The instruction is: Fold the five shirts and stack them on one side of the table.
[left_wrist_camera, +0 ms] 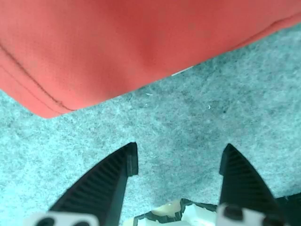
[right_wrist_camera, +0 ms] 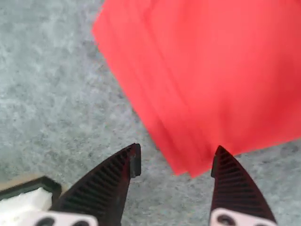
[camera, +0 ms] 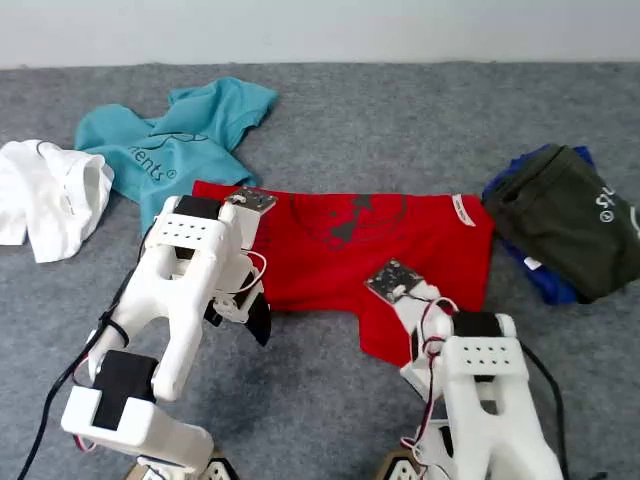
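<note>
You had the red shirt (camera: 380,240) lying flat and wide across the middle of the table (camera: 400,110), its print facing up, with one flap reaching down toward the arms on the right side. Your left gripper (left_wrist_camera: 181,153) hung over bare grey felt just short of that shirt's near hem, jaws wide apart and nothing between them; in the high view that arm stood at the shirt's left end. Over on the other side, your right gripper (right_wrist_camera: 176,153) was spread open too, and the corner of the red flap pointed in between its two black fingers (right_wrist_camera: 117,179). Whether either finger touched the cloth, you could not tell from there. Moving out from the middle: the teal shirt (camera: 180,140) sat crumpled at the back left, its lower edge just beside the red shirt's top left corner. The white shirt (camera: 55,195) lay bunched at the far left edge, touching the teal one. Off to the right, a dark green shirt (camera: 565,215) rested folded on top of a blue shirt (camera: 550,280), the pair close beside the red shirt's right end.
</note>
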Tool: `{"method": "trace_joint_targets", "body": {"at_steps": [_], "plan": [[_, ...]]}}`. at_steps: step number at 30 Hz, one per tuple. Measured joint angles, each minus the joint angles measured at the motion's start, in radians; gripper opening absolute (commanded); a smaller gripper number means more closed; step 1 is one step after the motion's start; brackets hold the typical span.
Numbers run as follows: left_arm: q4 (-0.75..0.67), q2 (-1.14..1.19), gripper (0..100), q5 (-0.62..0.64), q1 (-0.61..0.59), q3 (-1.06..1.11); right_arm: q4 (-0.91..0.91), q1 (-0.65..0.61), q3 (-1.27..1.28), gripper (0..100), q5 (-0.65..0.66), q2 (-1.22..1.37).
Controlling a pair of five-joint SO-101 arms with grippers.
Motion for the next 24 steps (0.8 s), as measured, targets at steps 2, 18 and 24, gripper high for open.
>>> {"method": "trace_joint_targets", "body": {"at_steps": [2, 18, 24], "plan": [[0.0, 0.0, 28, 0.0, 0.0, 0.0, -0.031, 0.038, 0.026, 24.1, 0.002, 0.0], [0.0, 0.0, 28, 0.0, 0.0, 0.0, -0.238, 0.147, 0.098, 14.4, 0.064, 0.0], [0.0, 0.0, 28, 0.0, 0.0, 0.0, -0.242, 0.153, 0.12, 8.4, 0.094, -0.006]]}}
